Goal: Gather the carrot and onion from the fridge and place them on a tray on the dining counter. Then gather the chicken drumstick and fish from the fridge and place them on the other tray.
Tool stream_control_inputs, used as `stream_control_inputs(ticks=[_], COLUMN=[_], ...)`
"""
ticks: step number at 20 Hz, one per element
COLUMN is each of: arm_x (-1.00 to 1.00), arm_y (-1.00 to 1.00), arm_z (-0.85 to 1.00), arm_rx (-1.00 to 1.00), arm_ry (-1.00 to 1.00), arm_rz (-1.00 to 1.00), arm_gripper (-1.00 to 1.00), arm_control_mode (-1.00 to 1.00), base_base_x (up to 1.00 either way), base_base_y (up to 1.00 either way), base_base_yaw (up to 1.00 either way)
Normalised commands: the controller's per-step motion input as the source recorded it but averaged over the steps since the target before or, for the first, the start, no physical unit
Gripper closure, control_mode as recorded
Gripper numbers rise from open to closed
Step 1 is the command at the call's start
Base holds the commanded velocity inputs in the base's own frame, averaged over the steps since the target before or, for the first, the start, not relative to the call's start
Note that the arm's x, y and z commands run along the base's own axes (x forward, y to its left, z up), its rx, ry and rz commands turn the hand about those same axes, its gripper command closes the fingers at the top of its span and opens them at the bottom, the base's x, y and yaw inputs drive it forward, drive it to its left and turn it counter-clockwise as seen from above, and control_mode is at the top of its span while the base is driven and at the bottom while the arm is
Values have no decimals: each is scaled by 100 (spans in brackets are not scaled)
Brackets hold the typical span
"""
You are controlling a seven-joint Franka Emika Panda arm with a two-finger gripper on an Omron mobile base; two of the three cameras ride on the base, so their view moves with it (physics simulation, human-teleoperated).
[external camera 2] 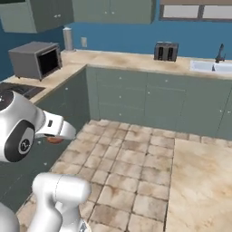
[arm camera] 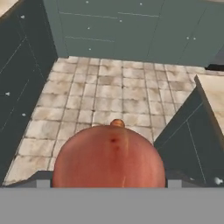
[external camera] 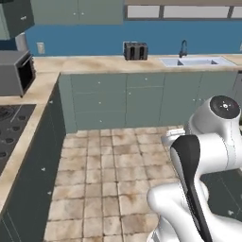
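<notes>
The end effector (arm camera: 109,183) was clenched on the onion (arm camera: 109,155), low centre in the hand view. Mid-carry, I judged; next it needed bringing to a tray on the dining table.

A toaster (external camera: 135,50) is set on the back counter (external camera: 94,64), left of the sink (external camera: 196,61). A microwave (external camera: 16,72) is placed on the left counter run, behind the stove (external camera: 9,125). An onion (arm camera: 109,157) is seen between the gripper (arm camera: 109,183) fingers, above the tiled floor (arm camera: 109,96).
</notes>
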Motion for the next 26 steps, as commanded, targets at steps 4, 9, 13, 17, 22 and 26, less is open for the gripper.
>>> stream_control_inputs(ticks=[4, 9, 13, 17, 22, 26], arm_x=[0, 0, 0, 0, 0, 0], arm_y=[0, 0, 0, 0, 0, 0], arm_z=[0, 0, 0, 0, 0, 0], arm_rx=[0, 0, 0, 0, 0, 0], arm_ry=[0, 0, 0, 0, 0, 0], arm_rz=[0, 0, 0, 0, 0, 0], arm_gripper=[100, 100, 100, 100, 100, 100], arm_control_mode=[100, 100, 100, 100, 100, 100], base_base_x=[61, 90, 93, 87, 71, 61], base_base_y=[46, 39, 33, 34, 35, 34], base_base_yaw=[-48, -44, -42, -44, -50, -52])
